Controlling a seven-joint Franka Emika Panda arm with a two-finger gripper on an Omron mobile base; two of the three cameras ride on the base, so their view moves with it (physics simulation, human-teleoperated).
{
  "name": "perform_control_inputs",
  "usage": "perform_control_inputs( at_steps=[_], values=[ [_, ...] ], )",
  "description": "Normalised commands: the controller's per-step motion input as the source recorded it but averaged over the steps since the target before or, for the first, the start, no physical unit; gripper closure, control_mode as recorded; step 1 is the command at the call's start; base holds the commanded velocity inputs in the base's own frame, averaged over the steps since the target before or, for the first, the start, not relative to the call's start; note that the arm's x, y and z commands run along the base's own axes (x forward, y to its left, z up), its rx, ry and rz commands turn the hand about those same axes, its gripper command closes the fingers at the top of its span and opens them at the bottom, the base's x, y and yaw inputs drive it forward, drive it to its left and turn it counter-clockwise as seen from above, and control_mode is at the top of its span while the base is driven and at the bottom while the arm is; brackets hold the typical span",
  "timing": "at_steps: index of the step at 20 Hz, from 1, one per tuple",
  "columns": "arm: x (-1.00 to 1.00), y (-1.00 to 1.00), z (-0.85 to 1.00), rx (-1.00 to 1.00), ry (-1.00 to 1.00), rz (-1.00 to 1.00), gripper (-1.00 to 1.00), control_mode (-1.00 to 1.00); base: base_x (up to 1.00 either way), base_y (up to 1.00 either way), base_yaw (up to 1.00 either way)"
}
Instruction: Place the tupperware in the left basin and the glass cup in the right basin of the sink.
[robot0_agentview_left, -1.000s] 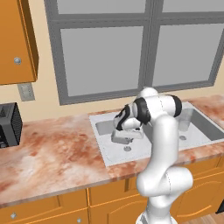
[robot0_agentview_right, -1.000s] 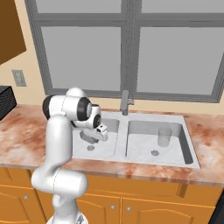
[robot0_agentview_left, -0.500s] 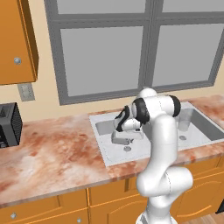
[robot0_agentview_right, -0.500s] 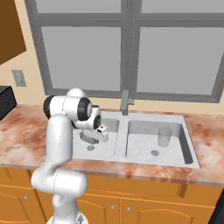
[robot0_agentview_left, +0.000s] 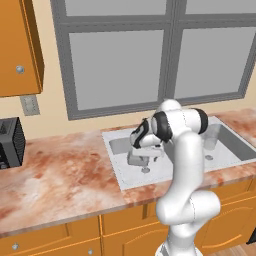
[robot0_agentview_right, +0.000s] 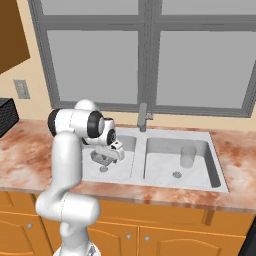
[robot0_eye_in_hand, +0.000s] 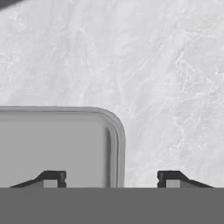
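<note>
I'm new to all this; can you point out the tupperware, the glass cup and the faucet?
tupperware (robot0_eye_in_hand: 57, 146): hand view, its flat floor.
glass cup (robot0_agentview_right: 187, 156): right base view, its side wall, standing in the right basin.
faucet (robot0_agentview_right: 143, 116): right base view, its upright neck.

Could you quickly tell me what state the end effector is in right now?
End effector: open, its fingertips straddling the tupperware rim in the left basin.

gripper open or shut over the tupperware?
Open. In the hand view the gripper fingertips stand wide apart, one over the tupperware, one outside its rim, above the left basin floor.
</note>
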Motion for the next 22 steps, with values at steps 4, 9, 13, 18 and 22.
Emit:
perform_control_inputs(
  at_steps=[4,9,13,18,22],
  values=[
    [-0.33,0.00,0.57,-0.03,-0.03,0.02,-1.00,-1.00,0.00,0.00,0.00],
    [-0.76,0.06,0.74,0.01,-0.12,0.00,-1.00,-1.00,0.00,0.00,0.00],
    [-1.00,0.02,0.69,0.06,-0.12,0.01,-1.00,-1.00,0.00,0.00,0.00],
    [-0.89,0.00,0.91,0.05,-0.02,0.02,-1.00,-1.00,0.00,0.00,0.00],
    [-0.77,0.00,0.94,0.00,0.05,0.03,-1.00,-1.00,0.00,0.00,0.00]
  ],
)
